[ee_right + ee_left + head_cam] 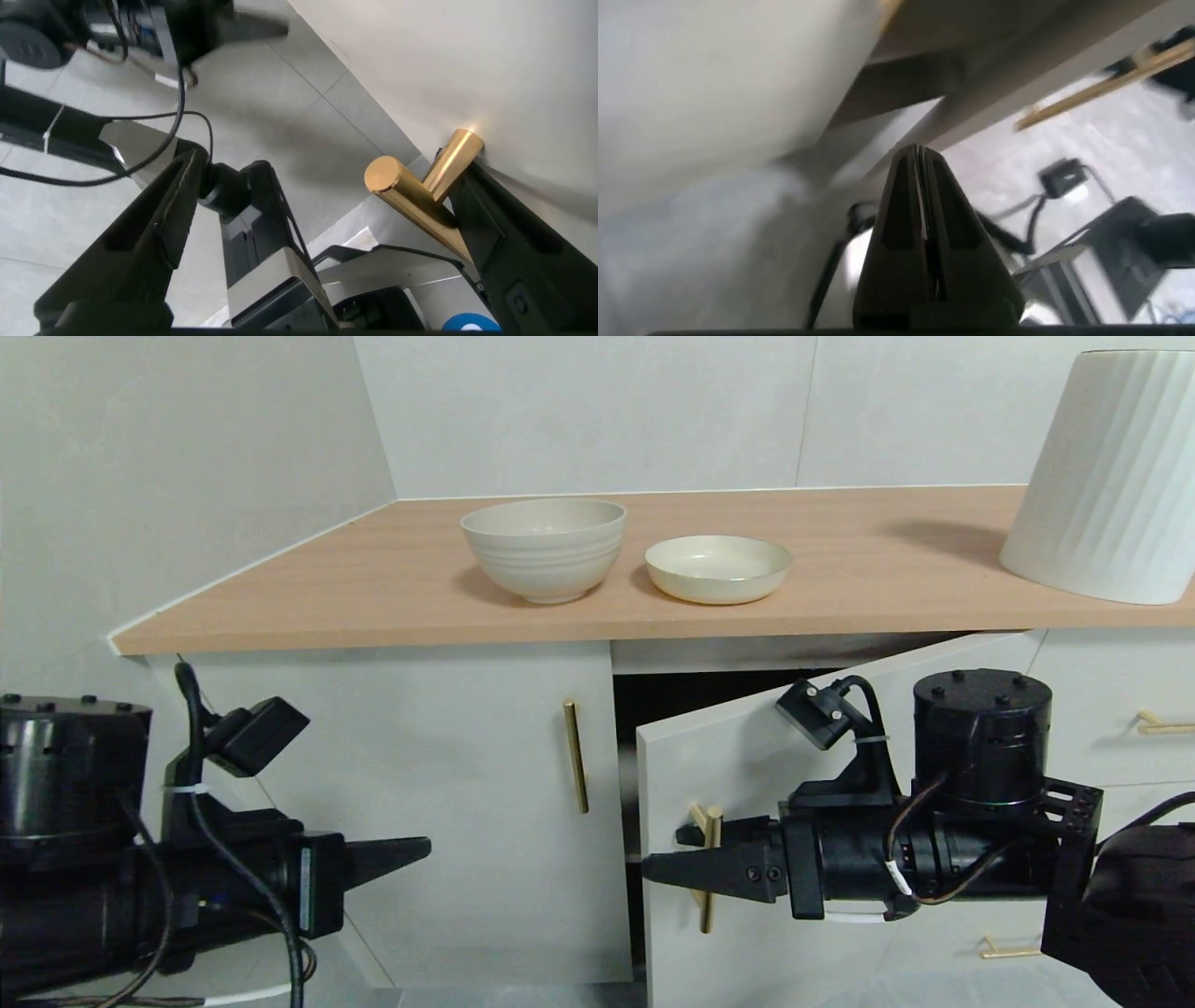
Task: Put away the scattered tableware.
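While left hand is closed, empty, right hand spread astride door handle, perhaps touching.

This is a home-style kitchen. A wood-grain countertop runs into a corner under large pale wall tiles. Below it is a white cabinet door with a slim brass bar handle, a second door standing ajar, and a drawer pull in matching brass. A cream ribbed bowl and a shallow dish stand on the counter, with a white pleated lampshade farther along it.
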